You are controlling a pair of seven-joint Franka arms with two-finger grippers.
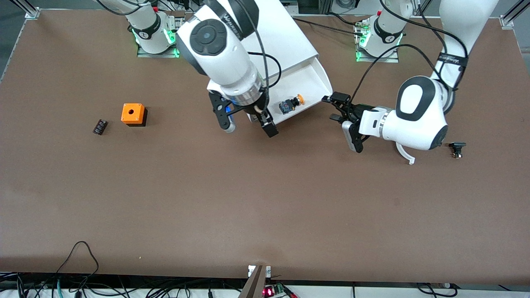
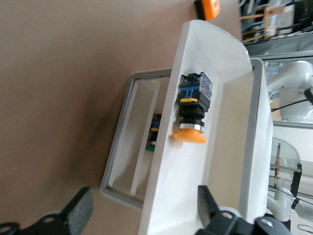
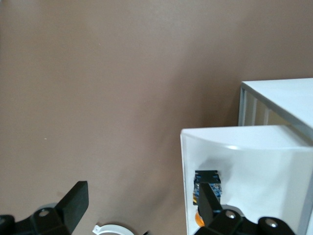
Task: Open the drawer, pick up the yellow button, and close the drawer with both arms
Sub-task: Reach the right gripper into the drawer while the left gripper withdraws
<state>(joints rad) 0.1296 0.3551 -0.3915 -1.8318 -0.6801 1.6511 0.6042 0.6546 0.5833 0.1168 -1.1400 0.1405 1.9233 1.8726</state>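
The white cabinet (image 1: pixel 281 37) stands between the arms' bases, its top drawer (image 1: pixel 308 78) pulled out toward the front camera. The button (image 1: pixel 291 103), orange-yellow cap on a black and blue body, lies on its side in the drawer near the front strip. My right gripper (image 1: pixel 247 123) is open at the drawer's front corner, one finger by the front strip and the other over the table. My left gripper (image 1: pixel 336 108) is open just off the drawer's side toward the left arm's end. The left wrist view shows the drawer (image 2: pixel 220 147) and the button (image 2: pixel 193 112). The right wrist view shows the button (image 3: pixel 208 180) partly hidden by a finger (image 3: pixel 209 203).
An orange cube (image 1: pixel 133 114) with a round hole and a small black ribbed block (image 1: pixel 99 126) sit toward the right arm's end. A small black part (image 1: pixel 456 148) lies toward the left arm's end. Cables hang at the table's near edge.
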